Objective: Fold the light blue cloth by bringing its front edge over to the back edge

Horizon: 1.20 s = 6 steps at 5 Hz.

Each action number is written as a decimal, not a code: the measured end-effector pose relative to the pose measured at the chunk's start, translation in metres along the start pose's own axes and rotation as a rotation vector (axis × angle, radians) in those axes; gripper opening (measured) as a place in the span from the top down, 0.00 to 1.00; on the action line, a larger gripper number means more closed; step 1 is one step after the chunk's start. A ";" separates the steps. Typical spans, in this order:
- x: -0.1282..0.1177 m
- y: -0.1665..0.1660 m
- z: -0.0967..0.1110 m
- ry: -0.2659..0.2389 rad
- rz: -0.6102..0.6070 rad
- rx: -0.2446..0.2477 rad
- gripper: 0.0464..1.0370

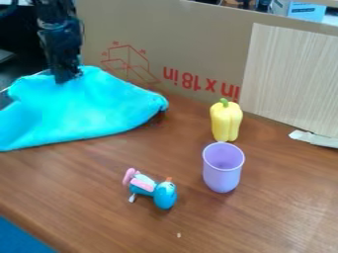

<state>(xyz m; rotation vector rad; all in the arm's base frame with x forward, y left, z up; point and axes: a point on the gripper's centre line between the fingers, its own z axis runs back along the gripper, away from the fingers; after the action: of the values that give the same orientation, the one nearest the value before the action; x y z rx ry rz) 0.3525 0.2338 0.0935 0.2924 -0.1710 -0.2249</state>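
The black gripper (68,78) hangs at the upper left, its lower end at the top part of a bright turquoise cloth (86,111) spread over the left of the table. Whether it grips the cloth I cannot tell. A yellow bell pepper (226,121) with a green stem stands upright right of the middle, near the cardboard. Just in front of it, a light purple cup (222,170) stands upright with its mouth up. To the cup's left lies a small blue toy (165,195) with pink parts and an orange tip.
Behind the brown wooden table (92,183) stands a cardboard wall (204,54) with red print. A pale wood-grain panel (290,79) leans at the right, with a white strip (313,139) by its foot. The table's front edge slants across the lower left.
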 end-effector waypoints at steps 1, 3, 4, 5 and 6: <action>0.006 0.009 -0.015 0.042 -0.001 -0.010 0.98; 0.012 0.023 -0.039 0.084 -0.029 -0.005 0.98; 0.016 0.028 -0.042 0.076 -0.060 0.018 0.95; 0.016 0.029 -0.052 0.092 -0.066 0.020 0.80; 0.019 0.032 -0.049 0.080 -0.067 0.029 0.50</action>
<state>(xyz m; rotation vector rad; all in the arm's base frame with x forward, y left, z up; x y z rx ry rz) 0.3870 0.2724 0.0595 0.3354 -0.0855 -0.2771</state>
